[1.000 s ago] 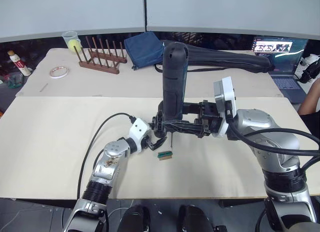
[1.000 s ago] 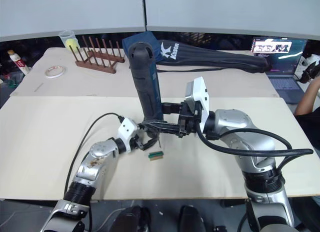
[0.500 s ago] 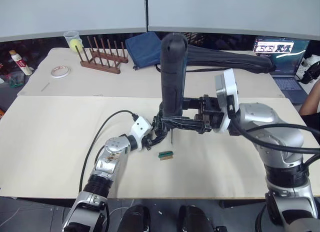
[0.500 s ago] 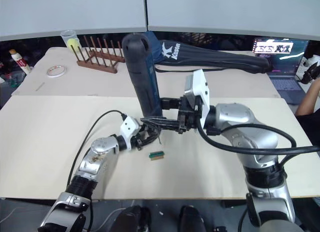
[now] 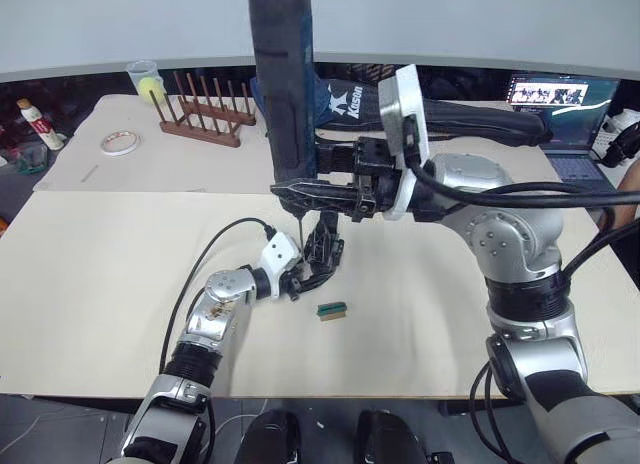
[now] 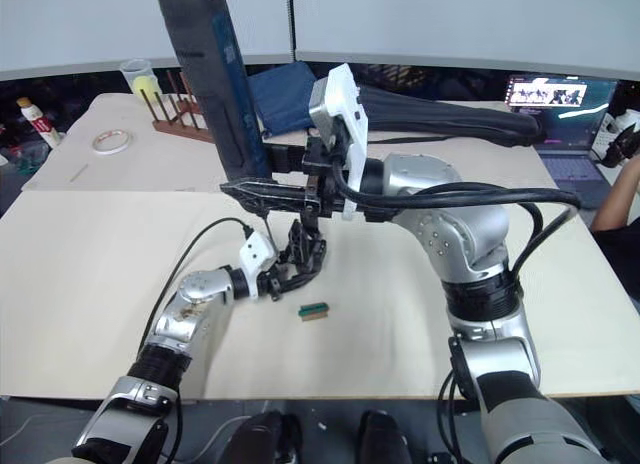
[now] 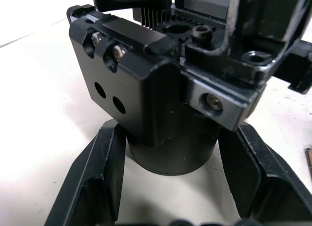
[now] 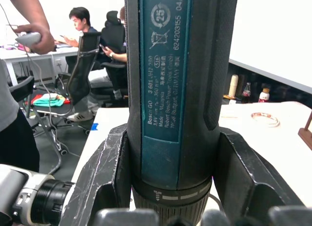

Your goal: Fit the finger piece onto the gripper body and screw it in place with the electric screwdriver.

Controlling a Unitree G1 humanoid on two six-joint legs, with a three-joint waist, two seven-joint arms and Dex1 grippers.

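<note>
My right gripper (image 5: 292,189) is shut on the electric screwdriver (image 5: 283,84), a thick blue-black handle (image 8: 175,80) held upright and high. Its thin silver bit (image 5: 297,222) points down, just above the gripper body (image 5: 323,249). That black blocky part stands on the table, its round base (image 7: 170,155) clamped between the fingers (image 7: 105,172) of my left gripper (image 5: 303,276). I cannot tell the finger piece apart from the black body.
A small green-and-brown block (image 5: 331,309) lies just in front of the gripper body. At the back stand a wooden rack (image 5: 205,116), a tape roll (image 5: 118,142), a cup (image 5: 145,81), a long black bag (image 5: 460,116) and a laptop (image 5: 560,109). A person's arm (image 6: 620,199) shows at right.
My right gripper has raised the screwdriver and carried it leftward, so the bit moved from low at the body's right side to above it. The left gripper has closed on the body.
</note>
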